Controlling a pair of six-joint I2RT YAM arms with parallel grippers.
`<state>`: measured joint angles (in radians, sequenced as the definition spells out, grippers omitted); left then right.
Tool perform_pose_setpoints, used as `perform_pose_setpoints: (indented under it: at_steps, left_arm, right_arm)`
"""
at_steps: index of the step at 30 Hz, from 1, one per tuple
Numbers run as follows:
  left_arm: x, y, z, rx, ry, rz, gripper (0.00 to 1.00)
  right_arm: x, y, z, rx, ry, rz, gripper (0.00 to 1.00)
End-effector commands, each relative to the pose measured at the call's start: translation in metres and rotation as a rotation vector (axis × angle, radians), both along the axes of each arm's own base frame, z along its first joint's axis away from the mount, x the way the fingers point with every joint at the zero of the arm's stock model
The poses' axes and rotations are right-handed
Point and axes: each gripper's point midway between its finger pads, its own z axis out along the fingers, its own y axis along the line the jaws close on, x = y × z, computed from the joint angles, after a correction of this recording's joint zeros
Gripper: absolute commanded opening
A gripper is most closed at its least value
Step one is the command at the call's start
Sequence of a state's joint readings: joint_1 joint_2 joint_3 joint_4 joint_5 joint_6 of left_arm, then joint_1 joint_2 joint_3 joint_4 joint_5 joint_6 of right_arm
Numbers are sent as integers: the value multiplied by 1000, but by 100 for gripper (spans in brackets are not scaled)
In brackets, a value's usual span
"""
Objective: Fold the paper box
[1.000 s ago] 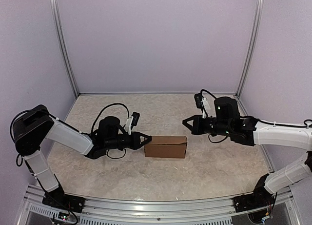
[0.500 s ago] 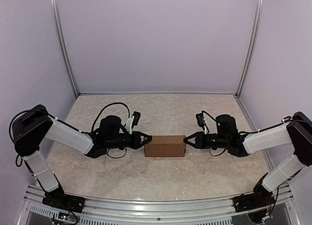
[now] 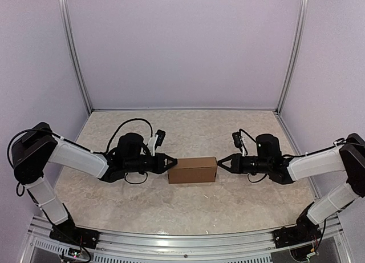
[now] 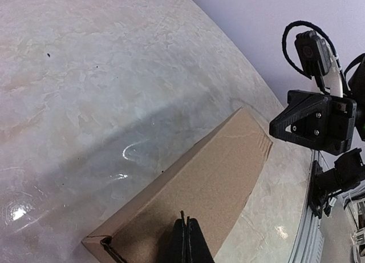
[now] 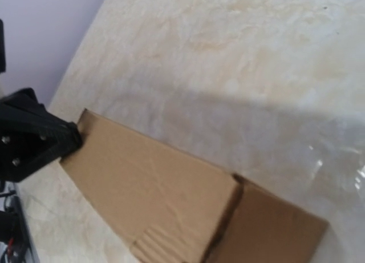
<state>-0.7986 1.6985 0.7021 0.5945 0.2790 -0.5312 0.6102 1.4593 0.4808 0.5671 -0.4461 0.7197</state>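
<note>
The paper box (image 3: pixel 193 170) lies flat on the counter (image 3: pixel 194 129), directly between the two sets of jaws, with its long axis running from one set to the other. The left jaws are closed tip to tip and hold nothing, and their tips sit against the end of the box nearest them. The right jaws are likewise drawn together to a point at the opposite end, touching or just beside its upper corner.

A brown paper box (image 3: pixel 193 170) lies flat on the beige marbled table (image 3: pixel 228 132).
</note>
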Motion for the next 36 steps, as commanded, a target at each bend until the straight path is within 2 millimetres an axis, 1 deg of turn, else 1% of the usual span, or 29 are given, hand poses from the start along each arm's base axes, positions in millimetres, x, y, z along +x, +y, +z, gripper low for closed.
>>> perform_pose_setpoints:
  at_steps: [1,5,6,8,10,12,14,17,18,19,21,22,23,24,26,29,30,33,36]
  left_arm:
    - [-15,12,-32,162,89,-14,0]
    - [-11,7,-3,163,39,-20,0]
    - [-10,7,8,155,21,-21,0]
    - [-8,6,25,149,-8,-18,0]
    - [-4,8,43,149,-40,1,0]
    - [2,11,57,166,-65,30,0]
    - [12,17,67,207,-84,81,0]
    - [31,31,68,279,-75,162,0]
    - [37,33,68,293,-69,178,0]
    - [42,34,72,298,-65,189,0]
    - [51,32,66,327,-44,194,0]
    - [55,31,66,334,-41,196,0]
    - [58,29,60,349,-32,194,0]
    - [61,28,59,357,-31,192,0]
    - [66,23,47,384,-12,182,0]
    - [70,18,35,406,11,173,0]
    - [71,16,27,418,24,166,0]
    - [70,9,11,424,58,138,0]
    - [66,3,1,421,87,110,0]
  right_arm:
    - [-1,-7,8,-83,11,-8,0]
    - [-5,-3,31,-81,-47,19,0]
    - [-8,1,36,-83,-63,35,0]
    - [-16,8,42,-93,-93,63,0]
    - [-23,16,43,-111,-119,86,0]
    - [-31,24,38,-135,-132,107,0]
    - [-37,30,27,-167,-129,117,0]
    - [-43,38,7,-220,-114,124,0]
    - [-44,41,-1,-242,-107,123,0]
    - [-44,44,-9,-269,-100,116,0]
    - [-43,47,-24,-315,-81,99,0]
    - [-42,48,-30,-335,-67,84,0]
    - [-40,48,-37,-351,-52,65,0]
    - [-37,47,-43,-361,-32,43,0]
    - [-30,43,-56,-394,-1,-7,0]
    - [-22,40,-62,-408,17,-66,0]
    - [-20,38,-62,-412,17,-85,0]
    - [-13,36,-62,-419,10,-127,0]
    - [-6,35,-60,-426,2,-165,0]
